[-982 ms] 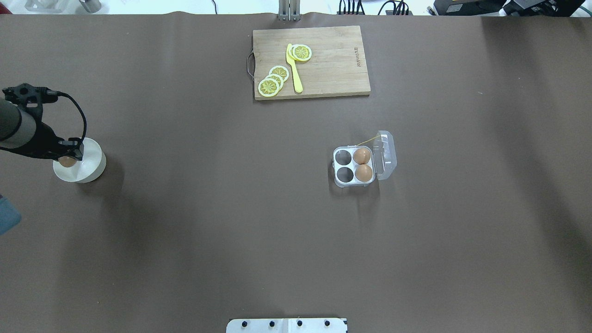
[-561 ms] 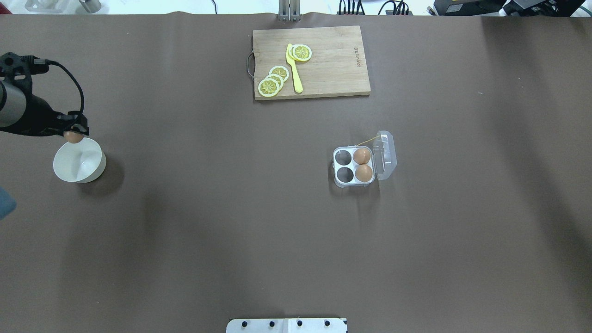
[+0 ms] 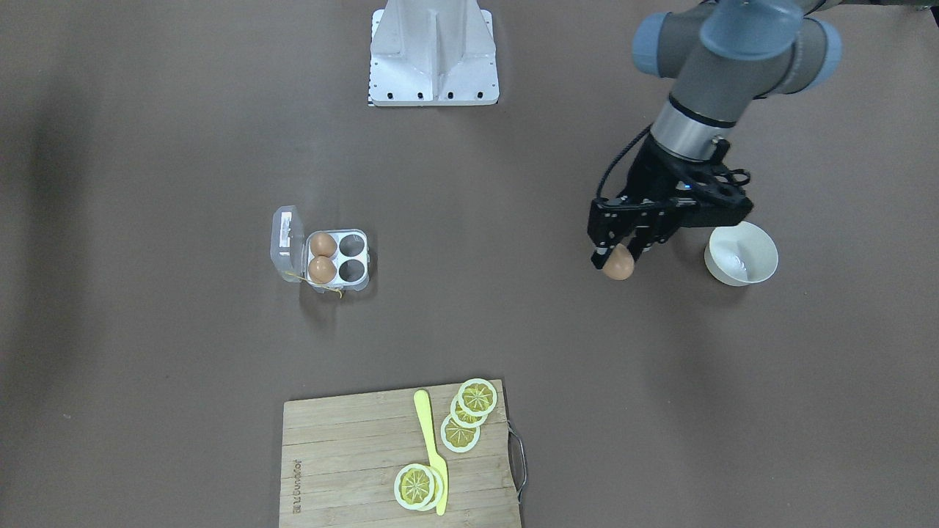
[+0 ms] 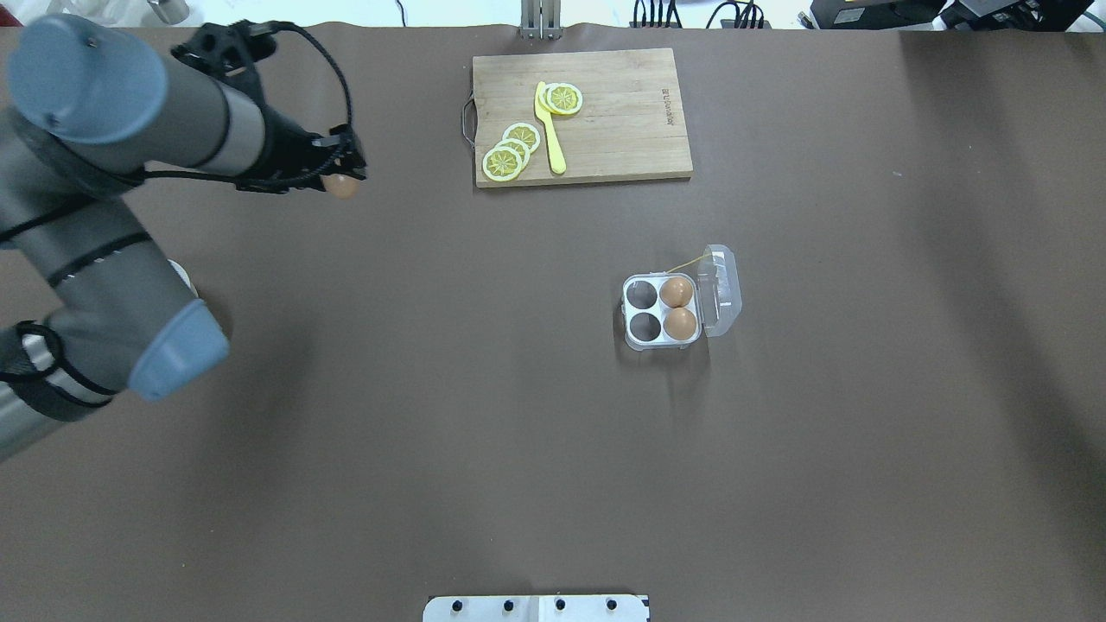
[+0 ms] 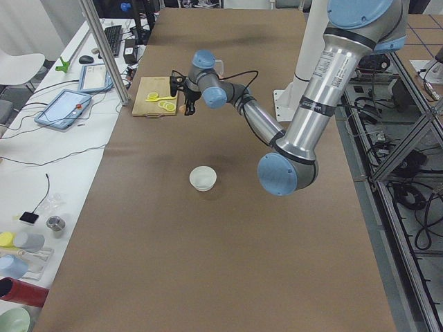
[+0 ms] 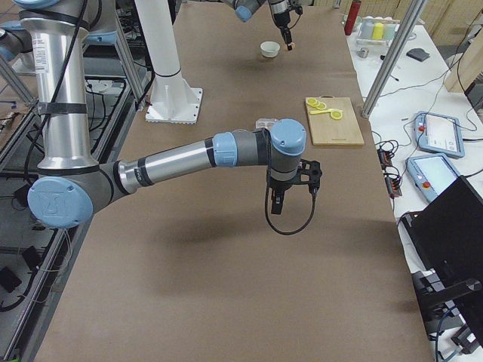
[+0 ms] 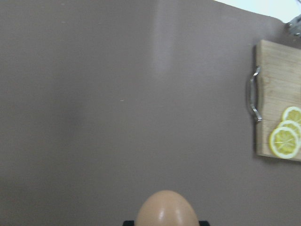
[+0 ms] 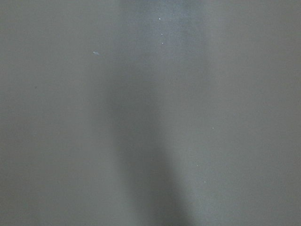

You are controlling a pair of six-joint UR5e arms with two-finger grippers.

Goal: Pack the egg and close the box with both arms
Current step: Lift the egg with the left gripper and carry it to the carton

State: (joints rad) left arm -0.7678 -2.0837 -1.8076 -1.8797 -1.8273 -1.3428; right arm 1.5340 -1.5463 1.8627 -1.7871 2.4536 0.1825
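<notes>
My left gripper is shut on a brown egg and holds it above the table, left of the cutting board. The gripper and the egg also show in the front view, beside the white bowl. The egg fills the bottom edge of the left wrist view. The clear box stands open at mid-table, lid folded to the right. Two eggs fill its right cells; the two left cells are empty. My right gripper shows only in the right side view, so I cannot tell whether it is open or shut.
The white bowl stands empty at the table's left end, mostly hidden under my left arm in the overhead view. A wooden cutting board with lemon slices and a yellow knife lies at the far edge. The robot's white base is at the near edge.
My left gripper has lifted the egg out of the white bowl and carried it up and to the right, away from the bowl. The box has not moved.
</notes>
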